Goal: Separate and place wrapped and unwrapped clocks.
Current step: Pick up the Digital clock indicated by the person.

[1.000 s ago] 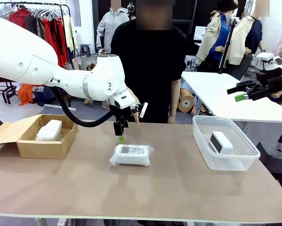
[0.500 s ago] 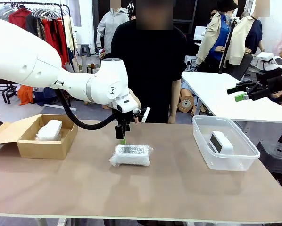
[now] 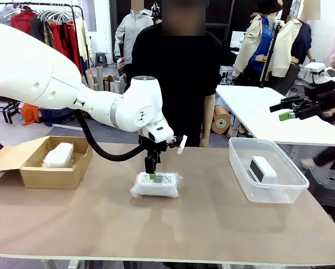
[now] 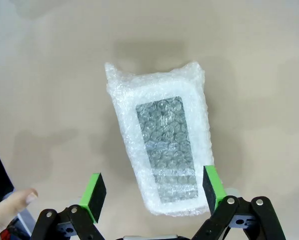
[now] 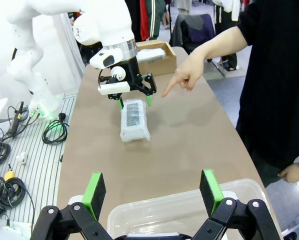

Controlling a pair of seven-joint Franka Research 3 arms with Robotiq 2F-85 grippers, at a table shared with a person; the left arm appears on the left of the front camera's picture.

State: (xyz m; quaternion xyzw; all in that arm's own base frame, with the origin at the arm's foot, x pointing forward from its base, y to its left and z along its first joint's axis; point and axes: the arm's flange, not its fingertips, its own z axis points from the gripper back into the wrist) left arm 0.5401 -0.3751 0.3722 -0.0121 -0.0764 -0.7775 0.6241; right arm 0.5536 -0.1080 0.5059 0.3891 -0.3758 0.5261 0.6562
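A flat wrapped clock (image 3: 155, 185) in bubble wrap lies mid-table, its speckled face up. My left gripper (image 3: 152, 172) hangs open just above its far edge. In the left wrist view the green pads (image 4: 93, 190) straddle the near end of that wrapped clock (image 4: 162, 145) without touching it. A rounded wrapped bundle (image 3: 58, 155) rests in the cardboard box (image 3: 47, 178) at left. The bare white clock (image 3: 261, 169) stands in the clear tub (image 3: 251, 139) at right. My right gripper (image 3: 284, 111) is held open, high at the right, above the tub (image 5: 189, 210).
The person stands at the far side, one hand (image 5: 187, 75) pointing toward the wrapped clock (image 5: 134, 120); a fingertip (image 4: 14, 200) shows beside my left gripper (image 4: 152, 189). Tabletop stretches between box and tub, bare but for the wrapped clock. A second white table sits behind on the right.
My left gripper has moved right and down, from beyond the wrapped clock to just over it. The right arm has stayed still.
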